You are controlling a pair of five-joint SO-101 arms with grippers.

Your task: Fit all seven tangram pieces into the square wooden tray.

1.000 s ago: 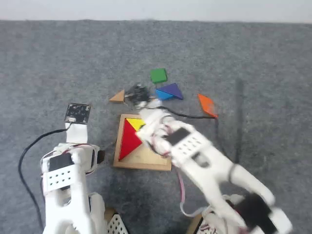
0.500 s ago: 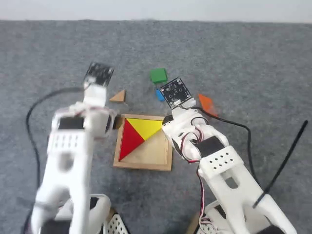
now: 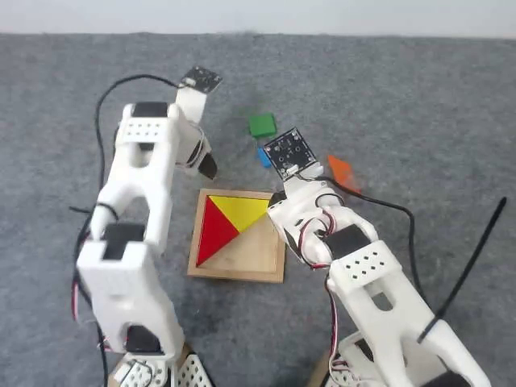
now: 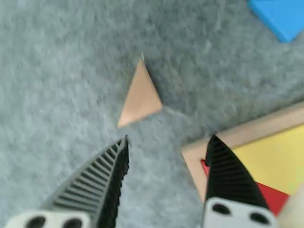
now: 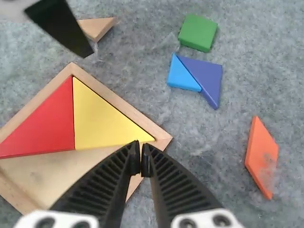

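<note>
From above, the tray (image 3: 246, 254) holds two pieces: red triangle (image 3: 211, 230), yellow triangle (image 3: 238, 211). The left gripper (image 4: 169, 140) hangs open just off the tray's corner, by one tan triangle (image 4: 140, 95). The right gripper (image 5: 140, 145) is closed, empty, over the tray's edge, with four pieces beyond it: green square (image 5: 198, 32), blue triangle (image 5: 182, 76), purple triangle (image 5: 206, 76), orange parallelogram (image 5: 261, 154).

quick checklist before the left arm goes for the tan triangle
1. The left gripper is open: ok.
2. The tan triangle lies flat on the carpet, apart from the tray: ok.
3. Triangle between the fingers: not ok, it lies ahead of the fingertips.
4. Room in the tray: ok, bare wood beside the red triangle and yellow triangle.
5. The right gripper clear of the tray: not ok, it hangs shut over the tray's corner and may block placing.
</note>
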